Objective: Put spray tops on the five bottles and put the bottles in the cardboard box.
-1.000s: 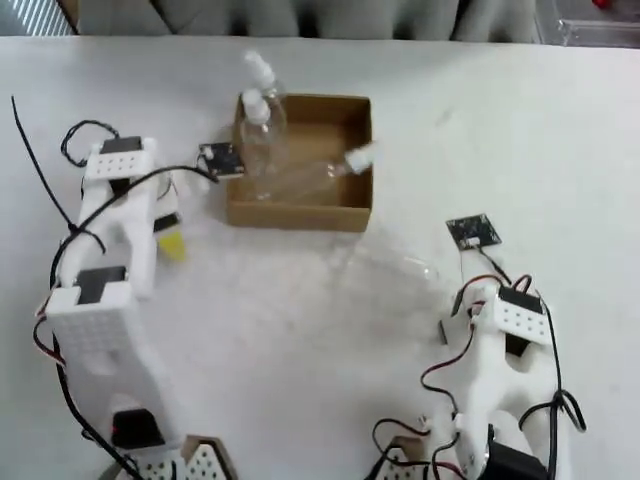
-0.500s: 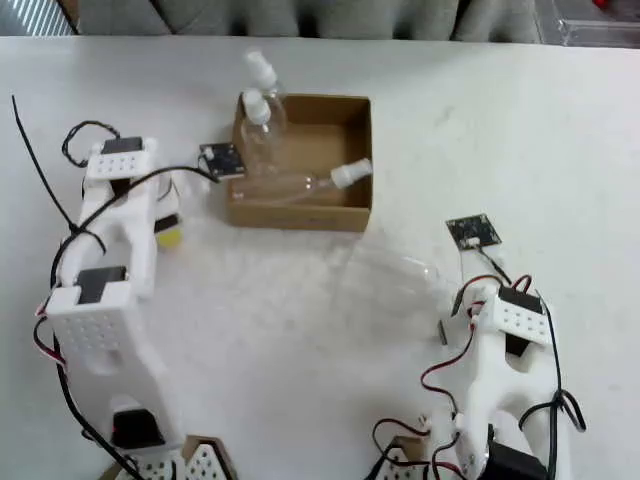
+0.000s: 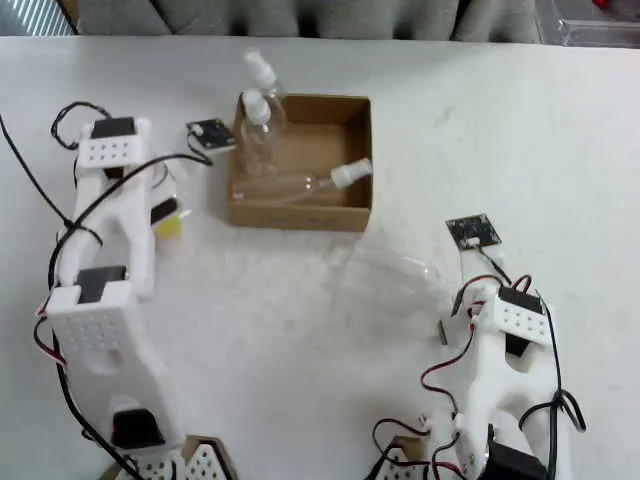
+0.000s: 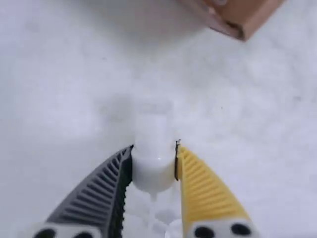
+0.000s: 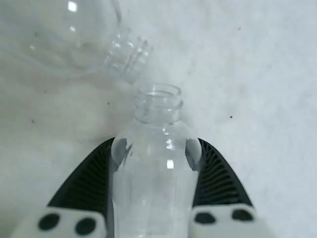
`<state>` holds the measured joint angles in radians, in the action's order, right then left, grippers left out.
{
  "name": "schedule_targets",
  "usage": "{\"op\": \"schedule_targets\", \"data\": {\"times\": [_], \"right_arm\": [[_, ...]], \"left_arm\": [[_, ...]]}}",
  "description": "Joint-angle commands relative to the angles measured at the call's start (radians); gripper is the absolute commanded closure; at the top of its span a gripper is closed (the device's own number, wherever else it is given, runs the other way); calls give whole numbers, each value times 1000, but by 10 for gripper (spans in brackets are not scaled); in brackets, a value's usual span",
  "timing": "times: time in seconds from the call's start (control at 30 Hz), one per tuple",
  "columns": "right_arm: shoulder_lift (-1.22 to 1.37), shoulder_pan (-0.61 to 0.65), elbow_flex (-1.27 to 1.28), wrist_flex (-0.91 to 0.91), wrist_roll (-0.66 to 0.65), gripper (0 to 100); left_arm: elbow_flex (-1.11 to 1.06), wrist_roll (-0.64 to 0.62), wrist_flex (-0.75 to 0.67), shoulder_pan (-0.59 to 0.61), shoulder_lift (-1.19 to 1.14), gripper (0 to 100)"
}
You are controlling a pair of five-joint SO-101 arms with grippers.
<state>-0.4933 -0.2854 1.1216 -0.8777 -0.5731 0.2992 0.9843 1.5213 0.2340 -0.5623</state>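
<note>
- High view: the box [image 3: 300, 216] is taken as the reference. Three capped bottles are counted at it.
  - Two upright bottles [image 3: 262, 145] are at its back-left corner. Whether the farther one stands inside or just behind cannot be told.
  - One lying bottle [image 3: 300, 184] is inside along the front wall, its top toward the right wall.
- High view: the left gripper [image 3: 166, 216] is placed just left of the box's front-left corner. Two bare bottles [image 3: 395, 268] are faintly made out on the table [image 3: 300, 330], front-right of the box.
- Left wrist view: a white spray top [image 4: 153, 166] is clamped between the two fingers, its long axis in line with the gripper. A corner of the box is seen beyond it.
- Right wrist view: the right gripper [image 5: 154, 148] is closed around the held bottle [image 5: 151, 198] at the shoulder.
  - The neck is open, with the long axis in line with the gripper and the mouth pointing away from the wrist.
  - The second bare bottle [image 5: 74, 39] lies just beyond, its open neck just beside the held mouth and angled to it.
- Key relation, as judged: the top is left of the box and the open neck is front-right of it, well apart. The top must be carried across the box front and lined up with the bottle's axis.
- Count: five bottles, three capped and two bare. Four spray tops are counted, three fitted and one gripped.
</note>
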Motion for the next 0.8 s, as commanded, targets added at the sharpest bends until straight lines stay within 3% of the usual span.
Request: {"op": "schedule_targets", "data": {"times": [0.0,0.27,0.47,0.77], "right_arm": [[-21,13,-5,19,-6,982],[-21,12,-5,19,-5,982],[-22,8,-5,19,28,982],[-33,5,-49,12,37,982]], "left_arm": [[60,-63,52,8,70,977],[-178,-115,8,-48,321,978],[-454,-249,-135,-99,605,974],[-692,-422,-161,-185,938,973]]}}
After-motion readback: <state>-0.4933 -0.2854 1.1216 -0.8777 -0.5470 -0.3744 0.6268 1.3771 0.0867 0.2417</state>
